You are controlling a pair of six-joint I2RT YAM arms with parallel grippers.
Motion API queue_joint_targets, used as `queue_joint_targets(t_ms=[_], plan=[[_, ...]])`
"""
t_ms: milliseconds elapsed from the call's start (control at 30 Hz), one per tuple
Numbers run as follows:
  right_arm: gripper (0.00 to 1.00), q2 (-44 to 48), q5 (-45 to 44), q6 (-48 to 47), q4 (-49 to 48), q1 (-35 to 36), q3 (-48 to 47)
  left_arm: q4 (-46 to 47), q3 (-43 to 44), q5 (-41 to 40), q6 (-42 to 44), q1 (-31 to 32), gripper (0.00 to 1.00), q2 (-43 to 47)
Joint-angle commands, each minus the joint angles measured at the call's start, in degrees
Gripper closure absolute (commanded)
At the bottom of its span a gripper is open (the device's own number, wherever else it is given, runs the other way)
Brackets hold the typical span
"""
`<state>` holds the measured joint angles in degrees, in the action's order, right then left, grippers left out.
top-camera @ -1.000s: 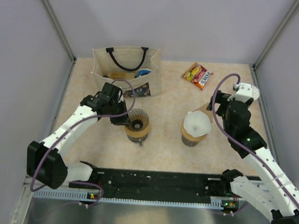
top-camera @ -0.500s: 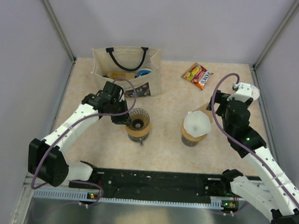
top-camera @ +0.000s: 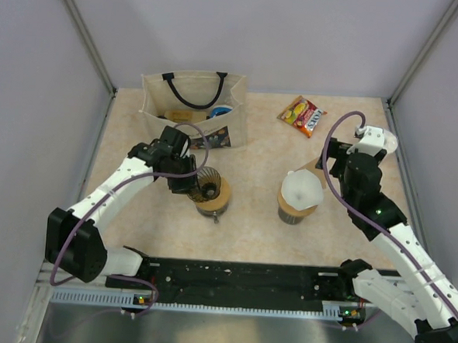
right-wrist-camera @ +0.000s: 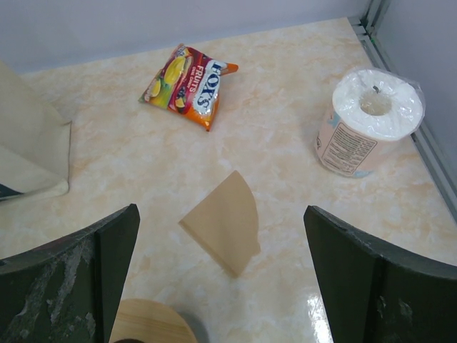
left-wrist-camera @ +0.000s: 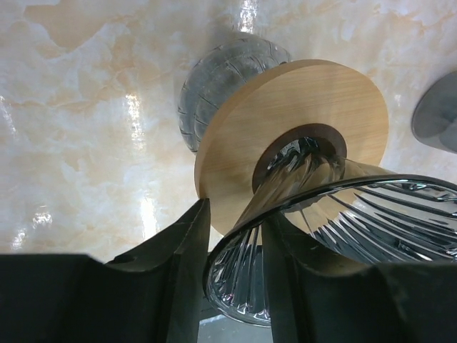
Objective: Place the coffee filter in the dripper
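Right wrist view: the coffee filter (right-wrist-camera: 225, 221) lies flat on the counter (right-wrist-camera: 107, 164) just ahead of the released right hand (right-wrist-camera: 221, 214), centred between its fingers (right-wrist-camera: 71, 286); the dripper (left-wrist-camera: 307, 100) sits well off by the left hand (left-wrist-camera: 235, 214), whose hold on its rim I cannot tell

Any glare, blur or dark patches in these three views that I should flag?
Top external: even light, soft shadows, nothing blown out. Left wrist: bright glare streaks on the glossy table, reflections in the dripper, left pincer's fingers nearly black. Right wrist: sharp, one glare patch low on the table.
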<state>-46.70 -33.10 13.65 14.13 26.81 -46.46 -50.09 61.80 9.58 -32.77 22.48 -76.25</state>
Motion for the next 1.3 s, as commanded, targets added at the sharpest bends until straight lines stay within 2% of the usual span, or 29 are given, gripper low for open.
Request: queue_joint_targets(t_ms=[0, 100, 233, 500, 833, 1267], plan=[[0.01, -0.50, -0.03, 0.06, -1.91, -0.35, -0.74, -1.07, 1.56, -1.06, 1.40, 0.20, 0.57, 1.10], [0.01, -0.50, 0.05, 0.15, -1.83, -0.35, -0.74, -0.80, 2.88, -0.97, 1.84, 0.20, 0.48, 1.37], [0.01, -0.41, -0.30, 0.06, -1.91, -0.35, -0.74, -1.59, 4.20, -1.59, 2.54, 0.20, 0.29, 0.40], [0.01, -0.41, -0.91, -0.03, -1.83, -0.27, -0.65, -1.77, 5.70, -0.62, 4.03, 0.63, 0.01, -2.06], [0.01, -0.32, -1.26, -0.20, -1.83, -0.35, -0.56, -1.68, 8.95, -0.62, 4.30, 2.74, 0.01, -5.75], [0.01, -0.67, -1.35, -0.29, -2.09, -0.35, -0.56, -1.68, 10.36, -2.11, 3.42, 3.53, 0.01, -5.58]])
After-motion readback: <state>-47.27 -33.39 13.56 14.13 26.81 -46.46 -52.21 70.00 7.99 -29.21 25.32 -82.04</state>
